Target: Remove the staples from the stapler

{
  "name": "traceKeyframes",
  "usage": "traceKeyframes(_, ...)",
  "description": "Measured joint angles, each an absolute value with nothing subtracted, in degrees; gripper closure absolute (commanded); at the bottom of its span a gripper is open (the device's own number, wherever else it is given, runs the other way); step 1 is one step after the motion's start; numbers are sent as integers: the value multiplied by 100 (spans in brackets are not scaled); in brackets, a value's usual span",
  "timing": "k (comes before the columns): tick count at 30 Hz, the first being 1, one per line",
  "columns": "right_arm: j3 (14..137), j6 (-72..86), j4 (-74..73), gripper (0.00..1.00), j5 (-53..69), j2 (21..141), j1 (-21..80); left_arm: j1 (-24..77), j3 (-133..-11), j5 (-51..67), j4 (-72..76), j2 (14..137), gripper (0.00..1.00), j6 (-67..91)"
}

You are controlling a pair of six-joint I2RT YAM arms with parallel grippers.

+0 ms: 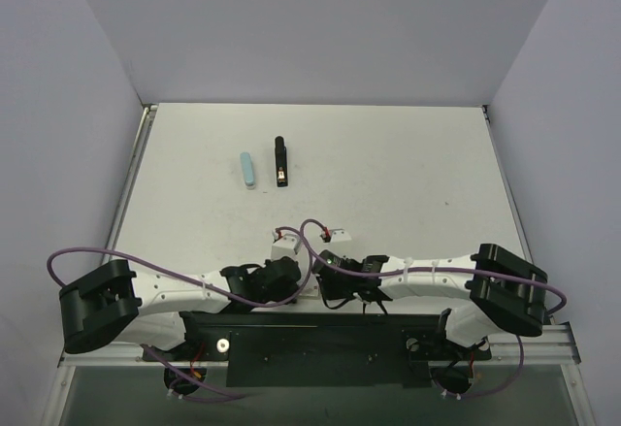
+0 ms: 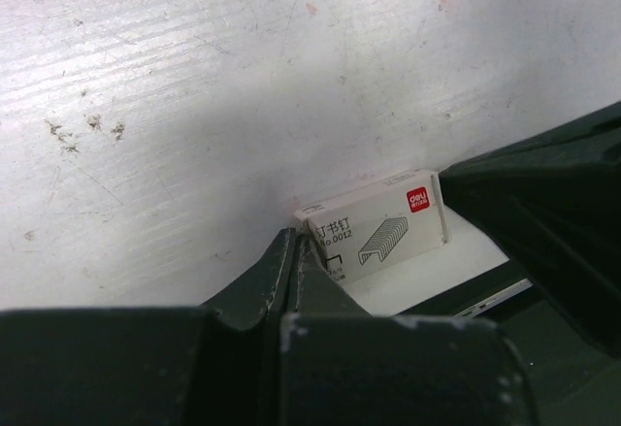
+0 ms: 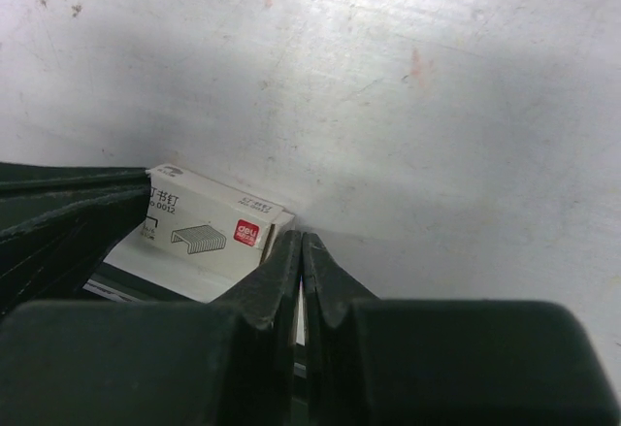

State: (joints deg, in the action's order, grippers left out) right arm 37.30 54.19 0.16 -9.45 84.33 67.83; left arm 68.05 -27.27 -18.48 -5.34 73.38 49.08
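A: What colour is the box (image 2: pixel 378 232) just ahead of the left claw (image 2: pixel 295 244)?
B: White, with a red logo patch and grey line-drawn staples. The claw itself is dull black.
A: And farther out from the claws?
B: A black stapler (image 1: pixel 280 161) with a pale strip, and beside it a pale blue bar (image 1: pixel 248 169). Table (image 1: pixel 408 174) is off-white with dark specks. Cables (image 1: pixel 78 249) are purple.

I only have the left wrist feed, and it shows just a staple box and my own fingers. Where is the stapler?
Observer: The stapler lies far out on the table, well beyond both arms.
Operator: Anything near it?
Observer: A pale blue bar lies to its left, roughly parallel and not touching.
Operator: What about the other arm?
Observer: The right gripper is shut on nothing, with its tips next to one end of the staple box.
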Motion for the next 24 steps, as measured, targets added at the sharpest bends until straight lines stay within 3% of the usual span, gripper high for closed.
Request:
traceKeyframes(6,3586,5354,-115,83,-1122,7950,6510,6862,-2797,-2040,-1057,7175,100,4770)
traceKeyframes(8,3562,5306,-191,67,-1223,7728,6423,6866,-2856,-2196,-1354,7098,96,4718)
traceKeyframes(10,3538,5251,-270,60,-1341,7513,6364,6864,-2902,-2342,-1612,6971,91,4663)
traceKeyframes(15,3533,5043,-598,47,-1737,7157,6298,6864,-3050,-2672,-2001,6532,73,4534)
traceKeyframes(17,3533,4965,-749,38,-1879,7072,6294,6858,-3129,-2812,-2099,6361,63,4480)
traceKeyframes(19,3533,4873,-906,24,-2027,6952,6272,6853,-3201,-2956,-2182,6200,47,4440)
traceKeyframes(24,3535,4584,-1417,7,-2495,6399,6160,6851,-3267,-3293,-2298,5872,35,4357)
